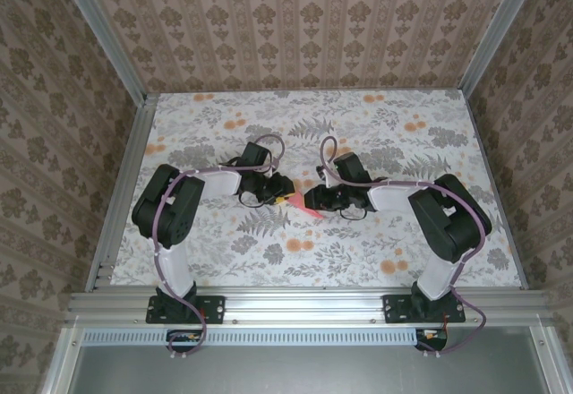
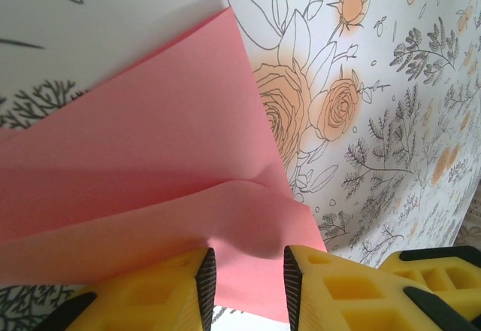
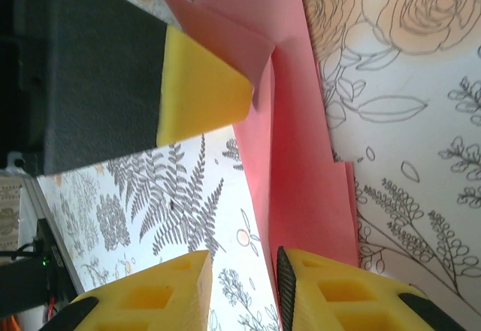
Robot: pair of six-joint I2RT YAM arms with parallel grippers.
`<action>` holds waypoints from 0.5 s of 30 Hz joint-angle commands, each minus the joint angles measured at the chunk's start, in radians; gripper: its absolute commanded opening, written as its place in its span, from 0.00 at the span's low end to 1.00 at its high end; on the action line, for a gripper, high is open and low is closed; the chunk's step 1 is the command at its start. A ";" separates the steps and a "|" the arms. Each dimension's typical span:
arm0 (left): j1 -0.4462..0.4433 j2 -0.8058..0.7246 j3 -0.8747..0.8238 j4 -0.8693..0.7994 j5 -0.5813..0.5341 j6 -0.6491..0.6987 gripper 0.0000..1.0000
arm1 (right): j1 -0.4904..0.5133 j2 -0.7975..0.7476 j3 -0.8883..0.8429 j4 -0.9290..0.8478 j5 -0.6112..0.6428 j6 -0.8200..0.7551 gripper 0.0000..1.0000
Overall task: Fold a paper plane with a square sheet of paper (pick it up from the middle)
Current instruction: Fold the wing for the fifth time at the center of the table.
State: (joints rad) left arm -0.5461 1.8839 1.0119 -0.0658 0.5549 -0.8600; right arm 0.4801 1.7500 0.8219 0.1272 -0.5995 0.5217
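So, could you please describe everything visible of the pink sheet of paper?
The sheet of paper is thin, plain salmon pink and matte. It is partly folded: creased flaps overlap, and one with a pointed corner appears lifted off the floral tabletop. It lies mid-table. Part of it runs between the left gripper's parted jaws; the right gripper's jaws are open, one over the paper's edge.

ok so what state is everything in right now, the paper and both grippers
square sheet of paper: folded and creased, one flap standing up
left gripper: open, jaws a little apart, a bulge of paper between them
right gripper: open, jaws a little apart, at the paper's edge
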 commanded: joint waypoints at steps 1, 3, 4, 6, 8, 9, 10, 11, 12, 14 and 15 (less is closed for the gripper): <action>0.009 0.037 0.011 -0.046 -0.016 -0.005 0.33 | -0.003 -0.009 -0.003 -0.062 -0.034 -0.046 0.32; 0.010 0.038 0.016 -0.051 -0.015 -0.005 0.33 | -0.004 -0.003 -0.004 -0.069 -0.033 -0.057 0.32; 0.011 0.038 0.015 -0.050 -0.015 -0.005 0.33 | -0.003 0.000 -0.002 -0.074 -0.031 -0.062 0.32; 0.011 0.040 0.017 -0.051 -0.011 -0.004 0.33 | -0.003 0.009 0.000 -0.079 -0.028 -0.069 0.31; 0.011 0.038 0.022 -0.052 -0.007 -0.004 0.33 | -0.003 0.018 0.000 -0.079 -0.027 -0.074 0.30; 0.010 0.038 0.022 -0.052 -0.006 -0.003 0.33 | -0.003 0.023 0.000 -0.078 -0.022 -0.075 0.29; 0.010 0.038 0.025 -0.055 -0.005 -0.001 0.33 | -0.003 0.028 0.000 -0.077 -0.018 -0.078 0.27; 0.009 0.038 0.026 -0.057 -0.004 0.002 0.33 | -0.004 0.035 0.000 -0.073 -0.014 -0.080 0.27; 0.010 0.038 0.027 -0.058 -0.002 0.004 0.33 | -0.004 0.041 0.000 -0.068 -0.012 -0.080 0.27; 0.009 0.039 0.030 -0.061 0.000 0.008 0.33 | -0.004 0.049 -0.004 -0.055 -0.011 -0.079 0.27; 0.010 0.040 0.033 -0.064 0.000 0.010 0.33 | -0.005 0.053 -0.006 -0.048 -0.011 -0.079 0.27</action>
State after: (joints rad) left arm -0.5426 1.8877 1.0225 -0.0818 0.5587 -0.8597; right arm 0.4801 1.7798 0.8219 0.0784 -0.6071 0.4656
